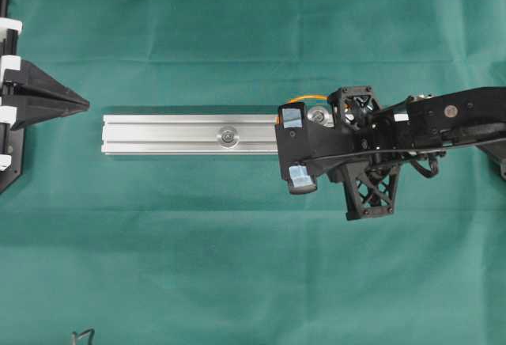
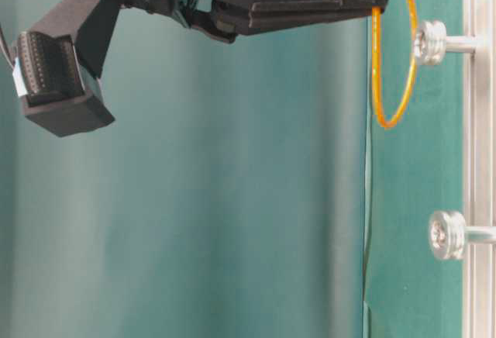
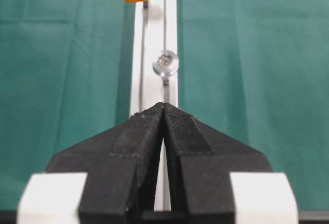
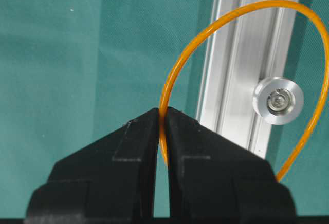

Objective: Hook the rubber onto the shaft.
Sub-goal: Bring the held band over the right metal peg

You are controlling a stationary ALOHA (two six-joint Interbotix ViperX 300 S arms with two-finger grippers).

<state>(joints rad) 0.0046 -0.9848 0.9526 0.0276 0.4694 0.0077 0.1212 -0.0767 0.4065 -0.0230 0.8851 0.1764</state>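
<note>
overhead is looking straight down on the rail (image 1: 190, 134); table-level is sighting sideways; wrist views are peering close along it.

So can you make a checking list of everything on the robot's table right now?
Surface: green cloth, creased.
Job's things: orange rubber band held around one shaft in the right wrist view, not resting on it; second shaft bare; both on the silver rail.
Clutter: nothing seen.
Grippers: right gripper pinching the band; left gripper closed, empty, off the rail's end.
Cables: black cable on right arm.
Surroundings: nothing seen.
</note>
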